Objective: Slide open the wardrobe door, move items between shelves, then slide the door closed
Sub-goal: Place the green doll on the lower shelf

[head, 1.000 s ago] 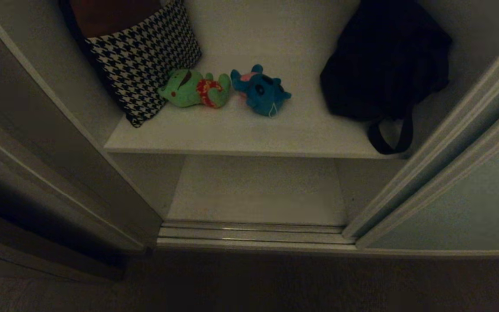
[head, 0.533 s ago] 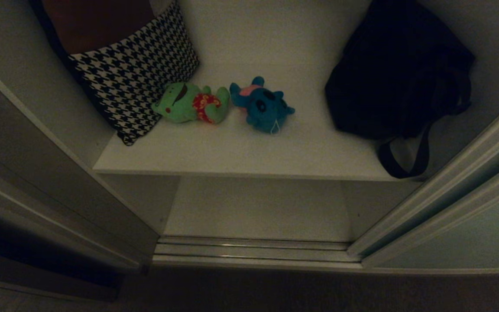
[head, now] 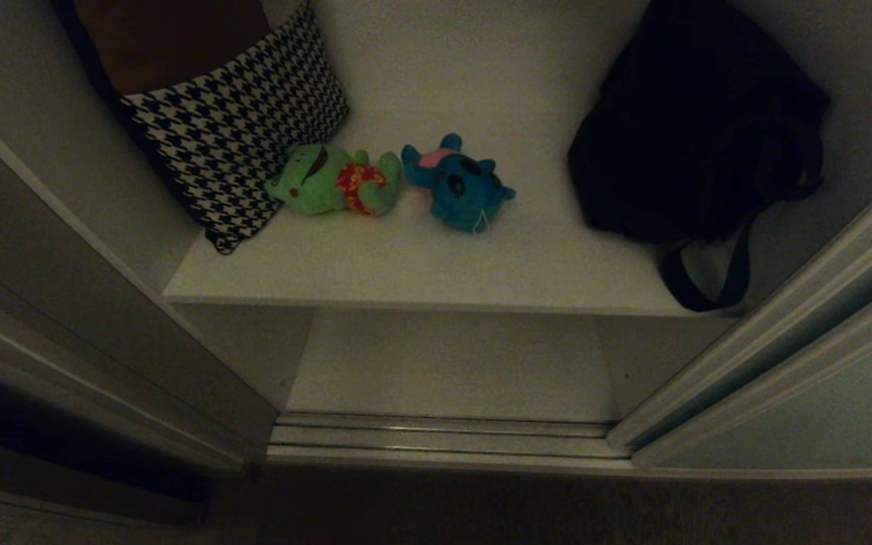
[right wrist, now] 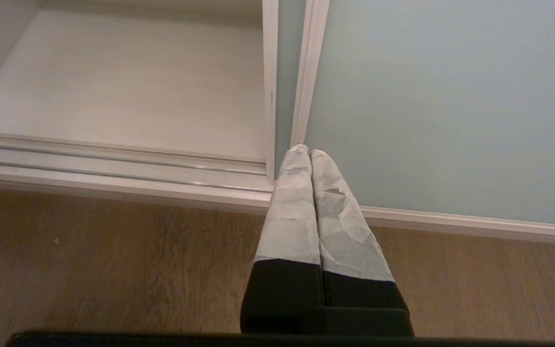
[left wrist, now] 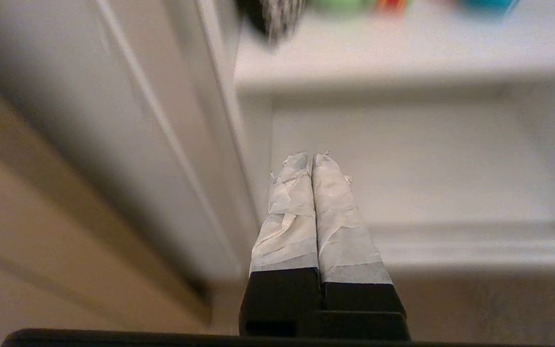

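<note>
We are looking down into the open wardrobe, and the sliding wardrobe door [head: 822,393] is standing pushed over to our right, its pale grey-green panel edged by a slim light frame and leaving the interior exposed. On the upper of the two shelves [head: 421,265] the two items are lying side by side near the middle: the green plush toy [head: 334,182] with its red patch is resting just against the houndstooth bag [head: 232,129], and the teal-blue plush toy [head: 459,185] is lying just beside it on the right, the two nearly touching. The houndstooth bag is leaning in the left rear corner, while a black bag [head: 697,129] is slumping in the right rear corner with its strap hanging over the front edge of the board. Below, the lower shelf [head: 451,363] is showing as a bare white board, and the ribbed metal floor track [head: 443,439] is running along its front. Neither arm is appearing in the head view. In the left wrist view our left gripper [left wrist: 312,156] is hanging with its taped fingers pressed together and holding nothing, pointing toward the lower shelf near the left side wall. In the right wrist view our right gripper [right wrist: 305,150] is likewise closed and empty, sitting above the wooden floor [right wrist: 113,270] just in front of the door's frame edge
</note>
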Robot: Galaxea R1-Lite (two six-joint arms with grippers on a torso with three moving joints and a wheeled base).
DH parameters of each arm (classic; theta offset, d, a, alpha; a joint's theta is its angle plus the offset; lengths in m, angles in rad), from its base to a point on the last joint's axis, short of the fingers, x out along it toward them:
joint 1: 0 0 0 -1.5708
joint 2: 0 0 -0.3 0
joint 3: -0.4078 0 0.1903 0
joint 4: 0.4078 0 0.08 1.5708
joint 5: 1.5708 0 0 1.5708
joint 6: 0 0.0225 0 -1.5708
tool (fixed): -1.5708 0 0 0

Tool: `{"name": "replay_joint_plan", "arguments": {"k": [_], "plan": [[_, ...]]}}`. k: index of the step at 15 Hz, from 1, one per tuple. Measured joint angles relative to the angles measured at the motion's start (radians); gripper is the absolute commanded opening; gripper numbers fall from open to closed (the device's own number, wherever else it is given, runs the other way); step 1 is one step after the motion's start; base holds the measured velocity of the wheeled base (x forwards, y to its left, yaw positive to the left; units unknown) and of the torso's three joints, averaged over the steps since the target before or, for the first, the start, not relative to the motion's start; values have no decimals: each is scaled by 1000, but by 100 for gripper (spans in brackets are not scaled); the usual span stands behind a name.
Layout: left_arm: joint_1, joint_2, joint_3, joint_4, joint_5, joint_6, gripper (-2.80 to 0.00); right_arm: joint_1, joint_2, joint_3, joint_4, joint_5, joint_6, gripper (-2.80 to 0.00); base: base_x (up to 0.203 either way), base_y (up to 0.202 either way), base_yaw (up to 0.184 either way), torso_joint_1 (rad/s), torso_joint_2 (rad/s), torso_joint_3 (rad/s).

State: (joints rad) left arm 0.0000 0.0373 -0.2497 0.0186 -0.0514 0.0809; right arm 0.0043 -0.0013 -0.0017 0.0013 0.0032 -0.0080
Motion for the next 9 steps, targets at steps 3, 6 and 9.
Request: {"name": "replay_joint_plan", "arguments": {"k": [3,6,9], "plan": [[-2,211,-229,-4,-39,-16,-280,0,0,0,0,1,0,-280,0,0,0,0,0,0],[-11,547,-508,-22,-98,-58,-280,0,0,0,0,0,1,-280,0,0,0,0,0,0],[-24,925,-820,-28,-163,-88,0,0,0,0,0,0,1,-280,0,0,0,0,0,0]]}}
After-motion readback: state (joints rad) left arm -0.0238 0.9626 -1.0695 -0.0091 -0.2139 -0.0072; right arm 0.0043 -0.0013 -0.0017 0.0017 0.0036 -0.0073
